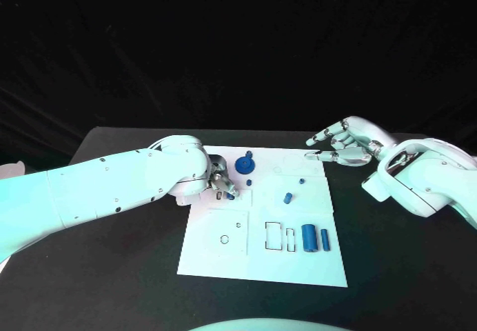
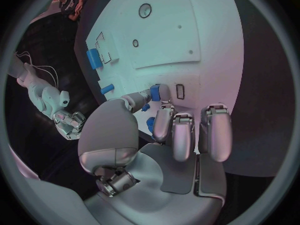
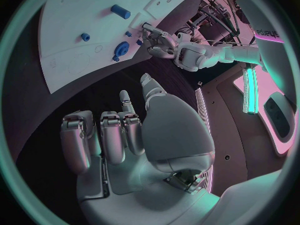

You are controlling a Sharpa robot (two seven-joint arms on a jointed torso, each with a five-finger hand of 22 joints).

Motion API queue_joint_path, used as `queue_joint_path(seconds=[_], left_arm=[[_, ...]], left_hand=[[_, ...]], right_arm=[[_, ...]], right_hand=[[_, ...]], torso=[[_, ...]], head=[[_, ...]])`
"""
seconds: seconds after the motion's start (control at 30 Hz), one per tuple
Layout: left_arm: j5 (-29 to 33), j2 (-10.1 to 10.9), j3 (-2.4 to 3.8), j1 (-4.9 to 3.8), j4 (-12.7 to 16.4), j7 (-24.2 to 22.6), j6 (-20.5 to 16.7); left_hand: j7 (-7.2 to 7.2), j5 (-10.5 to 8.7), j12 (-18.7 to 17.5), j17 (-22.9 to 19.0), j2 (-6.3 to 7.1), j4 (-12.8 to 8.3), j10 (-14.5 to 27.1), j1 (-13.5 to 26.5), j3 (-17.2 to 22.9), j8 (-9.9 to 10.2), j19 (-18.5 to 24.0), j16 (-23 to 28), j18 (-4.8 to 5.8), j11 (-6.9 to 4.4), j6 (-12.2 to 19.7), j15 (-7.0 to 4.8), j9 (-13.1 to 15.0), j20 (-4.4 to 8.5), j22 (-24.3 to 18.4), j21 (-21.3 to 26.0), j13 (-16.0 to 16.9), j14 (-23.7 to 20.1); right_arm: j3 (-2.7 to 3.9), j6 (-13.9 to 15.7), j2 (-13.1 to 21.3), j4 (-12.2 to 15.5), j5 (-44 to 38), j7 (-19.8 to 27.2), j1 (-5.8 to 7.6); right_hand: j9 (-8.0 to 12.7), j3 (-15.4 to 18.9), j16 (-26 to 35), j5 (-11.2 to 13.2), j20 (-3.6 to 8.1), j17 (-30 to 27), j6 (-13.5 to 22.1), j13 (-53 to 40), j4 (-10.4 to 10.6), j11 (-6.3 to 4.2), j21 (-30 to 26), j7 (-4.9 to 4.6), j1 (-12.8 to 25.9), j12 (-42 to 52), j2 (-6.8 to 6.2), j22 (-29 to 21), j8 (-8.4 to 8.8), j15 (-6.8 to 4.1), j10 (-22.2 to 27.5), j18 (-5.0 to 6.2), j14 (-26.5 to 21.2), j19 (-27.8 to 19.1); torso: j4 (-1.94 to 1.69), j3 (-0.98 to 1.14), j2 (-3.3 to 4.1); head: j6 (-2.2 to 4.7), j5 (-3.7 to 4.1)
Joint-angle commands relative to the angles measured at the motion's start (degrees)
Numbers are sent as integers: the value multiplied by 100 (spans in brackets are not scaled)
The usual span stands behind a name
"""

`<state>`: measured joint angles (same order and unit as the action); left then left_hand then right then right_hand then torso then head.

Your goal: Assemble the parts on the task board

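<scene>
Black cloth is seen behind a black tabletop, and a white task board is laid flat in the middle of it. Small blue parts are found on the board. A round blue gear is seen near the far edge of the board. A small blue peg is placed close to the middle. A fat blue cylinder is laid near the front, and a thin blue pin is laid just beside it (the two are side by side, but touching cannot be told).

The left hand is held low over the left side of the board, just beside the gear. A small blue part is pinched at its fingertips, right above the white board, next to a small slot. The other fingers are curled down beside it.

The right hand is held up above the far right corner of the board, well apart from the parts. Nothing is held in it, and its fingers are bent a little and spread apart.
</scene>
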<state>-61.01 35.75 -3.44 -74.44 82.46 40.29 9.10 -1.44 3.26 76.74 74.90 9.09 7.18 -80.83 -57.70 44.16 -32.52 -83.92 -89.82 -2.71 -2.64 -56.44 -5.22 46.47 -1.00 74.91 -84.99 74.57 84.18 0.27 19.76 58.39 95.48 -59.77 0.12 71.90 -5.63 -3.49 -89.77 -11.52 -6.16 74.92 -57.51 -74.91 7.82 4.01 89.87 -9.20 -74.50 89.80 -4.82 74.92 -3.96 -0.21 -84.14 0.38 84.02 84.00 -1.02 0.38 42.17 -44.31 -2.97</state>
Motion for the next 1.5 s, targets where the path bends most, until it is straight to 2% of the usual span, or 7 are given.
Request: queue_joint_path(seconds=[0.03,0.27,0.4,0.47,0.73,1.07,1.5], left_arm=[[165,-51,-41,65,-9,657,205],[154,-73,-41,67,-40,666,234],[150,-91,-42,69,-80,677,239],[149,-96,-42,70,-100,682,243],[148,-96,-43,75,-137,693,266],[148,-40,-42,79,-114,685,193],[148,191,-2,82,75,617,-37]], left_hand=[[27,9,29,1510,-5,-7,-35,56,-34,27,-235,-18,81,4,-10,-39,-3,20,697,-37,16,582],[34,7,59,1510,-13,20,-57,146,-89,38,-242,-18,85,-3,-39,-45,-3,25,715,-46,48,582],[38,7,85,1510,-13,120,-76,332,-201,58,-251,-18,89,-5,-82,-47,-9,29,734,-55,77,582],[30,6,122,1510,9,294,-103,579,-379,59,-264,-18,96,3,-138,-42,-10,26,763,-70,117,582],[58,3,191,1510,25,584,-150,869,-947,74,-295,-18,110,-18,-218,-59,1,38,836,-108,195,582],[83,9,233,1510,-10,743,-182,794,-1441,66,-307,-18,116,-40,-255,-77,25,56,867,-120,247,582],[105,12,285,1510,-48,774,-224,658,-1577,38,-329,-18,126,-57,-288,-90,43,67,912,-145,306,582]], right_arm=[[0,-89,2,23,-67,24,-4],[0,-101,11,44,-68,25,-4],[0,-105,15,53,-68,27,-4],[0,-109,18,58,-69,27,-4],[0,-121,29,73,-85,22,-4],[0,-124,39,72,-92,18,-4],[0,-128,40,49,-93,24,-5]], right_hand=[[-10,32,-23,-19,-5,1508,8,-1506,11,19,13,30,-8,15,33,1508,-10,33,-583,-38,598,600],[-10,32,-23,-19,-5,1508,8,-1506,11,19,13,30,-8,15,33,1508,-10,33,-583,-38,598,600],[-11,38,-23,-22,-5,1508,7,-1501,10,18,13,31,-16,6,37,1508,-11,33,-577,-38,598,600],[-11,38,-23,-22,-5,1508,7,-1501,10,18,13,31,-16,6,37,1508,-11,33,-577,-38,598,600],[-11,41,-23,-22,-5,1508,8,-1499,10,18,13,31,-16,2,36,1508,-11,33,-574,-38,598,600],[-12,45,-23,-19,-5,1508,8,-1498,10,18,13,31,-18,0,35,1508,-11,33,-573,-38,598,600],[-12,45,-23,-19,-5,1508,8,-1498,10,18,13,31,-18,0,35,1508,-11,33,-573,-38,598,600]], torso=[[-3,0,-2],[-7,-2,0],[-8,-6,-1],[-10,-7,-1],[-6,-5,-4],[-9,-6,0],[-3,-9,-1]], head=[[7,8],[10,16],[10,22],[10,25],[6,27],[0,38],[13,36]])
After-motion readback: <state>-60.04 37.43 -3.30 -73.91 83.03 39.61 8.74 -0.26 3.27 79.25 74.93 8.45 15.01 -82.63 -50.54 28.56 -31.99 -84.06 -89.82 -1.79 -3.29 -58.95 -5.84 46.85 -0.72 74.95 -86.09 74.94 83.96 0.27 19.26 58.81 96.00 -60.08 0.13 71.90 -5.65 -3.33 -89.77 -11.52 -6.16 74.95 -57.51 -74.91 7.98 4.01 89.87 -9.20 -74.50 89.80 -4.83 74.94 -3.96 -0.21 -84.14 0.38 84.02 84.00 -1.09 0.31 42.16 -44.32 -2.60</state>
